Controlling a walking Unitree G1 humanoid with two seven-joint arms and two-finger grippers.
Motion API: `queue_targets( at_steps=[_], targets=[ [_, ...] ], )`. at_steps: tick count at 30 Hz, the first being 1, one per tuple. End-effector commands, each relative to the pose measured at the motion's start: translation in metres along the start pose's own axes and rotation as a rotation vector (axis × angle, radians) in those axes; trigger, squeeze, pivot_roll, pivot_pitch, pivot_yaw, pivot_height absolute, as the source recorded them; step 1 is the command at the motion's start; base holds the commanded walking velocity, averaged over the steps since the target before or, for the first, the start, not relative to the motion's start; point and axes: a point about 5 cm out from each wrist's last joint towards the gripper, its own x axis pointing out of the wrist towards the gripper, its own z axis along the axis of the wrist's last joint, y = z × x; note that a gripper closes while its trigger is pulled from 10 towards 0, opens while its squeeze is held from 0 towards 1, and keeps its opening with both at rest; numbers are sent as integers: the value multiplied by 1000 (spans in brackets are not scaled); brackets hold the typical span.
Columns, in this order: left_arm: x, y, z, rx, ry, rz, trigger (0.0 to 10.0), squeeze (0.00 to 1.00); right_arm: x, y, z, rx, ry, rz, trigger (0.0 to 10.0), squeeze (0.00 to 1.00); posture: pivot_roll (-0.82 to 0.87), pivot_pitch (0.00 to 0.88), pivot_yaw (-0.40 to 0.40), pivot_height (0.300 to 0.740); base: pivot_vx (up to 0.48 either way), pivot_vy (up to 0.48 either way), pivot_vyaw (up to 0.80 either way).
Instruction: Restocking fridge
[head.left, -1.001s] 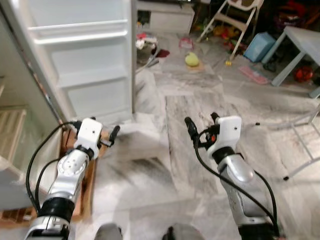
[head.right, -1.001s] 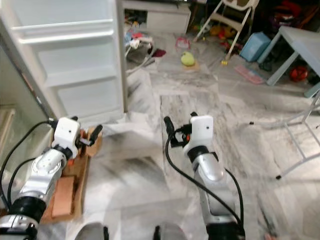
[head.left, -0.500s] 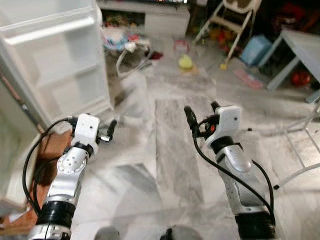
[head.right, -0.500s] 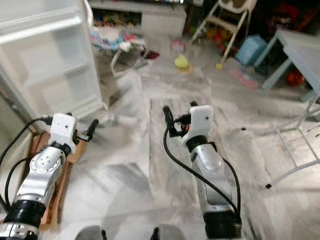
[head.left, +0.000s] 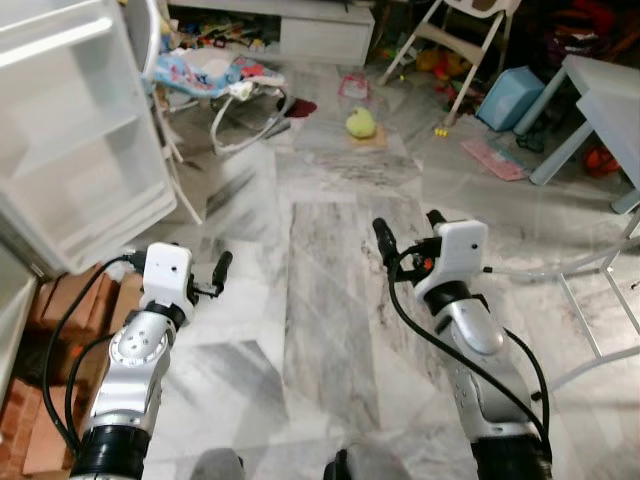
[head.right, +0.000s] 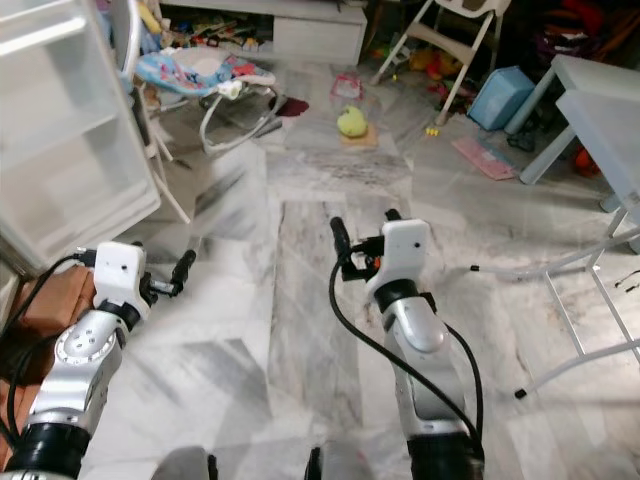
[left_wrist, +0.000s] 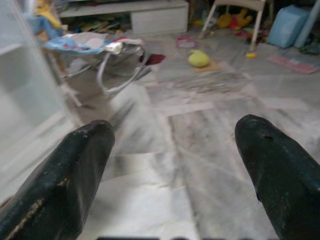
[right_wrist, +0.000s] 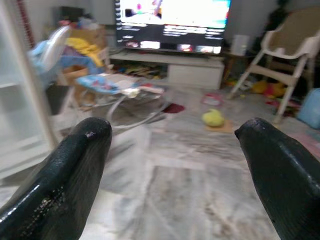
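The robot stood on a grey marble floor (head.left: 330, 330) with both arms raised in front of it and nothing in either one. The left gripper (left_wrist: 170, 165) hung over the floor with its two black fingers (left_wrist: 75, 180) spread wide apart and empty. The right gripper (right_wrist: 175, 170) was the same deal, fingers (right_wrist: 70, 175) wide and holding nothing, pointed out toward the far end of the room.

The fridge door (head.left: 75, 130) stood open at the robot's left, white, with bare shelf rails on its inner side. Down by the door's lower edge, brown cardboard boxes (head.left: 50, 320) sat on the floor just beside the left arm. No food or groceries could be made out anywhere near the grippers.

Further out, a blue baby bouncer (head.left: 225, 80) with a metal frame sat on the floor near the fridge door's far edge. A yellow-green soft toy (head.left: 358, 122) lay on a small mat well beyond the grippers, roughly between them. A white high chair (head.left: 465, 40) stood at the far side, a light blue box (head.left: 512, 95) next to it, and a pink flat thing (head.left: 492, 158) on the floor nearby. The corner of a grey-white surface (head.left: 605, 85) poked in at the right edge. In the right wrist view a lit TV screen (right_wrist: 172, 17) sat above a low white cabinet (right_wrist: 192, 72).
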Motion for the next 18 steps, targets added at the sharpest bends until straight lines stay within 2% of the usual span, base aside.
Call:
queue_targets(
  at_steps=[1, 4, 12, 18],
  targets=[
    [4, -4, 5, 12, -13, -24, 10000, 0, 1, -4, 5, 5, -23, -26, 10000, 0, -23, 53, -101, 740, 382, -285, 0],
    [9, -6, 11, 8, -32, -27, 10000, 0, 5, -3, 5, -6, -14, -31, 10000, 0, -23, 46, -103, 740, 425, -162, -177],
    [13, -13, 13, 3, -34, -82, 10000, 0, 10, -11, 8, -32, -27, -77, 10000, 0, -33, 42, -102, 740, 468, 0, -800],
    [16, -17, 17, 11, -55, -105, 10000, 0, 9, -8, 6, -31, -23, -82, 10000, 0, -34, 39, -100, 740, 464, 0, -800]
  ],
)
